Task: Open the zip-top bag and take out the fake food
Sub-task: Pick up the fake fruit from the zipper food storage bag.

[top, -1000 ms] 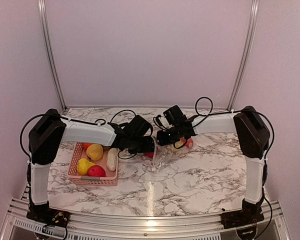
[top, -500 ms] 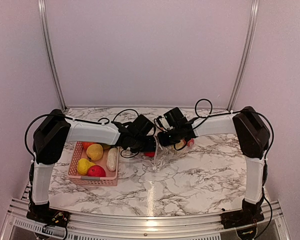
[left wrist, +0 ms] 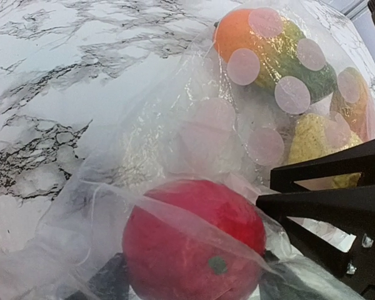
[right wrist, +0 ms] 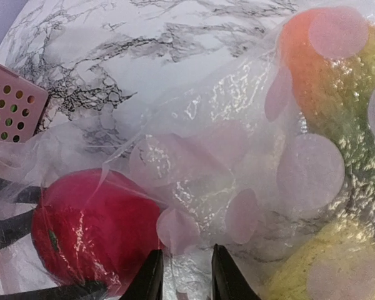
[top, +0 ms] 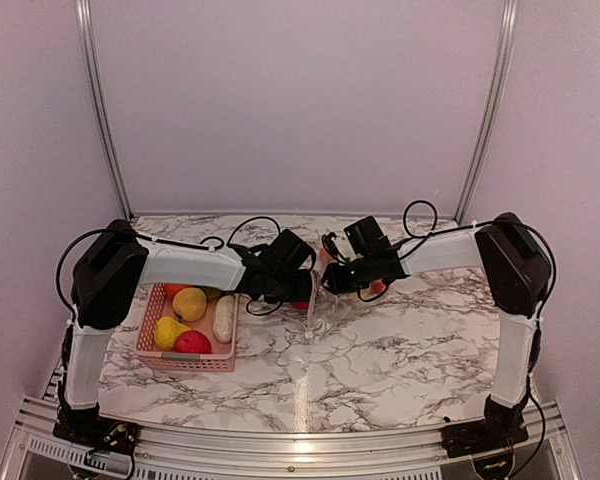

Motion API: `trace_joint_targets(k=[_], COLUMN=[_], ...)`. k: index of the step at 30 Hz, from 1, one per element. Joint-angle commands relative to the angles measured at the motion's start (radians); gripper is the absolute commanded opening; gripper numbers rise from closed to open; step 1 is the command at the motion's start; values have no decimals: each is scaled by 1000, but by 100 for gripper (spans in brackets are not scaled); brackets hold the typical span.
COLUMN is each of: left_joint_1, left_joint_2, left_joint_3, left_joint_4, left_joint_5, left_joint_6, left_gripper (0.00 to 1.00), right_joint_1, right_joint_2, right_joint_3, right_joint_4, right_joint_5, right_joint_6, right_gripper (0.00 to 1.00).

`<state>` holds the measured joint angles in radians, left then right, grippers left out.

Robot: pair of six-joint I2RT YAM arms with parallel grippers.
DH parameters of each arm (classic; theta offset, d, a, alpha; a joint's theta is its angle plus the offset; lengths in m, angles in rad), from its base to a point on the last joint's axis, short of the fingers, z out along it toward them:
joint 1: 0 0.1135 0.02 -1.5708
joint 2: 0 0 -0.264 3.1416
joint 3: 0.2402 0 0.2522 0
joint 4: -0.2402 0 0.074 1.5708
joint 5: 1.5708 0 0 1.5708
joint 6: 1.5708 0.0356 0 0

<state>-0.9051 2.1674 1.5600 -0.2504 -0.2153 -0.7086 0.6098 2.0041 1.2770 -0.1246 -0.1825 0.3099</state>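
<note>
The clear zip-top bag (top: 320,305) lies mid-table between my two grippers. Inside it, the fake food shows as a red fruit (left wrist: 194,244), an orange-and-green piece (left wrist: 269,50) and a yellow piece (left wrist: 319,144). My left gripper (left wrist: 194,278) has reached into the bag's mouth, and its dark fingers (left wrist: 106,281) press on either side of the red fruit (right wrist: 97,228), with bag film draped over it. My right gripper (right wrist: 187,272) stands just right of that fruit. Its jaws are narrowly apart with crinkled bag film (right wrist: 194,206) between them.
A pink perforated basket (top: 150,345) sits left of the bag, holding yellow, red and whitish fruits. Its corner (right wrist: 12,106) shows in the right wrist view. The right gripper's black frame (left wrist: 337,200) crowds the left wrist view. Marble tabletop (top: 410,350) surrounds the bag.
My left gripper has barely moved in the bag around the red fruit. The right arm has shifted a little to the right, and its jaws have narrowed.
</note>
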Motion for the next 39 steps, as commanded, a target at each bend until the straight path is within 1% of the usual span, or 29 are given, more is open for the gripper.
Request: trace_joint_targets(k=[1, 5, 9, 15, 26, 39], left_joint_1=[2, 1, -4, -13, -15, -17], left_joint_2=[61, 58, 32, -55, -182, -330], left_joint_3=[4, 6, 8, -14, -121, -242], left_joint_4=[-64, -65, -68, -55, -14, 18], left_joint_5=[-24, -26, -30, -12, 86, 126], left_joint_6=[24, 32, 46, 64, 41, 27], left_gripper=[68, 58, 52, 51, 51, 51], right_joint_1=[-29, -37, -46, -50, -50, -53], right_joint_2=[-15, -16, -17, -14, -3, 20], right_joint_3=[-35, -40, -38, -33, -27, 7], right_joint_4=[-4, 5, 5, -3, 2, 3], right_joint_5=[-65, -73, -69, -35, 1, 26], right_joint_6=[28, 35, 42, 41, 53, 60], right_gripper=[25, 22, 21, 20, 19, 19])
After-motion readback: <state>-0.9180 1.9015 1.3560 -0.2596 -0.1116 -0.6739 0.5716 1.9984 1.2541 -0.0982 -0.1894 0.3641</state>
